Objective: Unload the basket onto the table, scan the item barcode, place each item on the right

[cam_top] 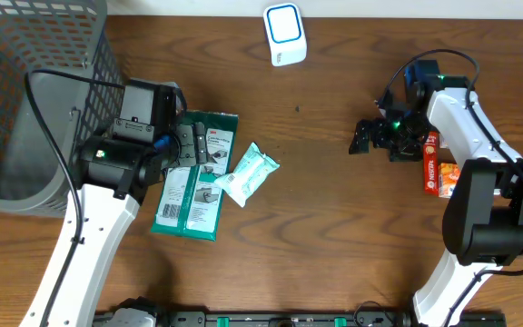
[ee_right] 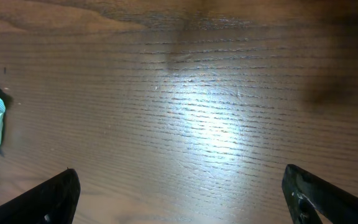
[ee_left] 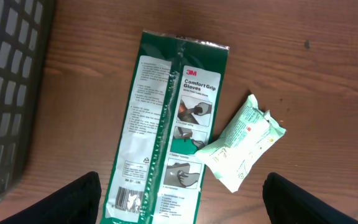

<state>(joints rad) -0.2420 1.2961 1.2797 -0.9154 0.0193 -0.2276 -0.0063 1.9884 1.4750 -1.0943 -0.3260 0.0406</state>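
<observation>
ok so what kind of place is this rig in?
Looks like a mock checkout bench, not a real shop: a wood-grain table with a grey mesh basket, retail packs such as the 3M gloves pack, and a small white device, probably the barcode scanner.
</observation>
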